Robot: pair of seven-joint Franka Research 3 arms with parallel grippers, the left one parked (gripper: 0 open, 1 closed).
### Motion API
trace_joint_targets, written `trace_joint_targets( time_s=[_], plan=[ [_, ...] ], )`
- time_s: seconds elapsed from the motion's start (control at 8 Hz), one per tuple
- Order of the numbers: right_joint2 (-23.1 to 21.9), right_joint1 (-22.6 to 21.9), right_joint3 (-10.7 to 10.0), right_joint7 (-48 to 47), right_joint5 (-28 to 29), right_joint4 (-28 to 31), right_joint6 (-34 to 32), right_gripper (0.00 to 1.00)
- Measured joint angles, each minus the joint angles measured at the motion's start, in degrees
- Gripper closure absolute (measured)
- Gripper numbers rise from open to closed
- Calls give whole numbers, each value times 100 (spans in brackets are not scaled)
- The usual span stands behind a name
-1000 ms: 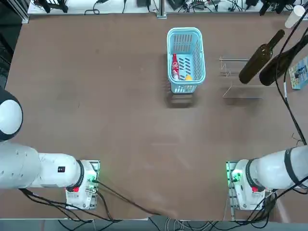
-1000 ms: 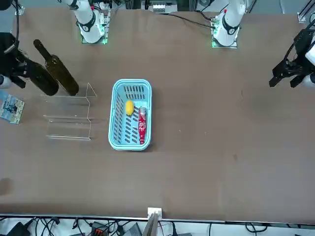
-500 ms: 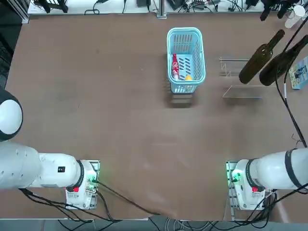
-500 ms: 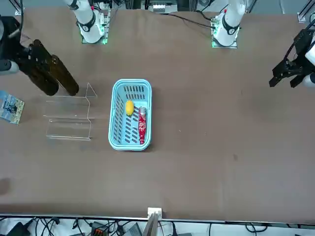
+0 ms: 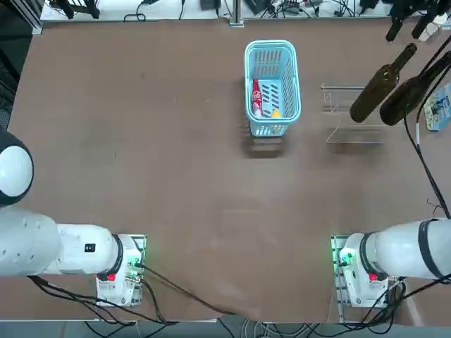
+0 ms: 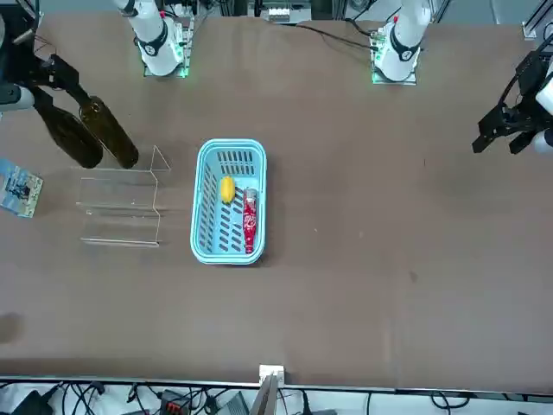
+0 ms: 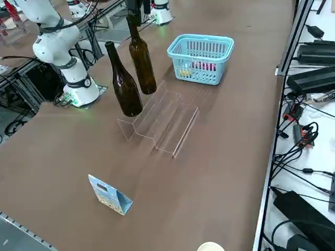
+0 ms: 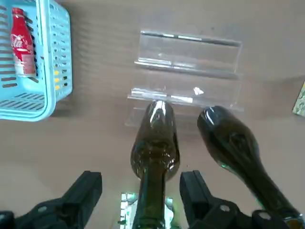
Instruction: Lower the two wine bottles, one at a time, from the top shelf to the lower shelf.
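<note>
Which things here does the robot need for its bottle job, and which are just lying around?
For the job:
two wine bottles
clear rack
right tool, open, above one bottle's neck

Just lying around:
blue basket
red bottle
yellow thing
little card

A robotics lab. Two white arms [image 5: 49, 246] are bolted by their bases [image 5: 359, 271], lit green, to a wide brown worktop [image 5: 176, 155]. Bundled cables [image 7: 298, 136] and black power units [image 7: 314, 78] run along the floor at the far edge of the worktop. The props are staged: a clear rack [image 7: 159, 120], two bottles [image 7: 133, 70], a blue basket [image 7: 201, 57] and a small card [image 7: 110, 196], all spaced out on the bare surface.
</note>
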State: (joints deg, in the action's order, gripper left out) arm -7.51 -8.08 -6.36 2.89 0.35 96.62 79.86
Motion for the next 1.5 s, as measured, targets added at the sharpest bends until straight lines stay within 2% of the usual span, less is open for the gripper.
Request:
trace_joint_targets(
  time_s=[0.88, 1.5],
  plan=[
    [-354, 0, 28, -27, -93, 522, -50, 11],
    [-493, 0, 30, -26, -202, 656, -147, 23]
  ],
)
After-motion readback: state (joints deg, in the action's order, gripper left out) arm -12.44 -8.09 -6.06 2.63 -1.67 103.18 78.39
